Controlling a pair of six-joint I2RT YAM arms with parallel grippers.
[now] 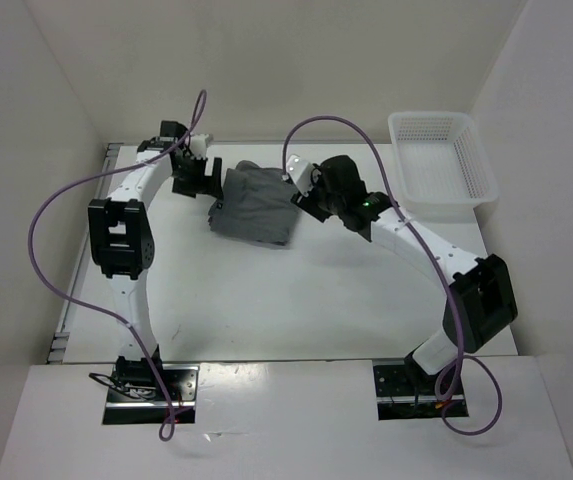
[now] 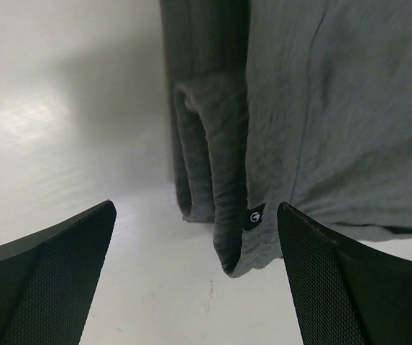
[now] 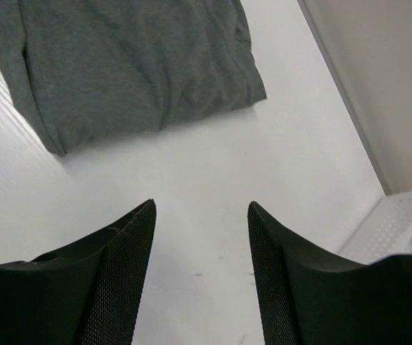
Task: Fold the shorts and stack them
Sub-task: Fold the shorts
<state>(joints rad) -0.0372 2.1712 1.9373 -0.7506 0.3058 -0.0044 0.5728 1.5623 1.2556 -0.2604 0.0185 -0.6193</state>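
Overhead, we see the folded shorts (image 1: 254, 205) on the white table (image 1: 296, 300) between left claw (image 1: 192, 178) and right claw (image 1: 299, 195), walls close around. Left wrist: jaws gape wide, empty, shorts' edge just ahead. Right wrist: jaws parted, holding nothing, bare table ahead, basket (image 3: 407, 223) off right.

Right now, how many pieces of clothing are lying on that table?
1: a folded grey pair of shorts lies at the far middle of the table. Its stacked layers could hide a second piece.
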